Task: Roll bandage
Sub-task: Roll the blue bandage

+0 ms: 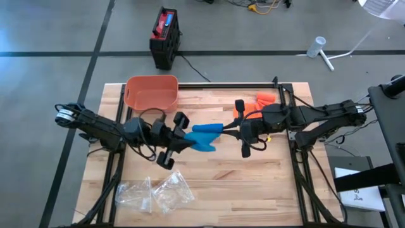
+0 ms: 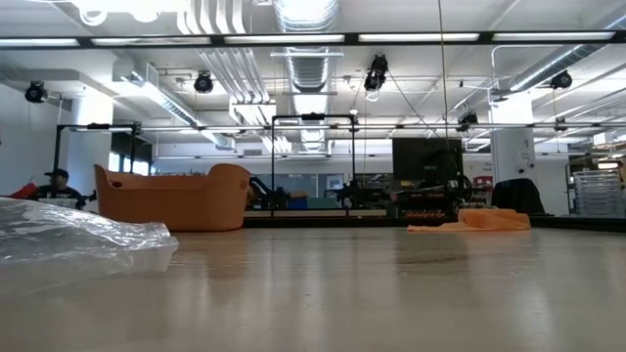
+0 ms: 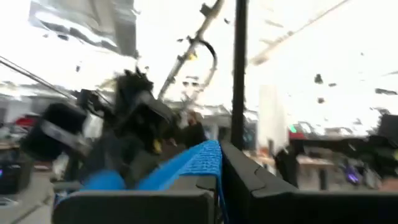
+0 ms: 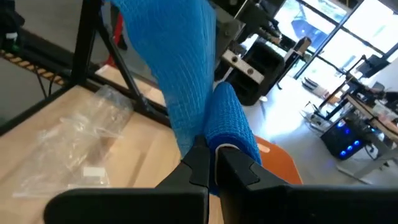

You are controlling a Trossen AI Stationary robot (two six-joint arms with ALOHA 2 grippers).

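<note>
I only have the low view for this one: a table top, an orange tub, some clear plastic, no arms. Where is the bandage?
Observer: The blue bandage is held up above the table's middle, between both grippers.
Reviewer: Both holding it?
Observer: Yes. The left gripper is shut on one end, the right gripper is shut on the rolled end.
Reviewer: Anything else orange besides the tub?
Observer: Orange bandages lie behind the right arm, near the table's far edge.

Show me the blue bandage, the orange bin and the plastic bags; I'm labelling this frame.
blue bandage (image 1: 204, 134), high view, middle of the strip.
orange bin (image 1: 135, 98), high view, its left wall.
plastic bags (image 1: 155, 193), high view, centre of the pile.
</note>
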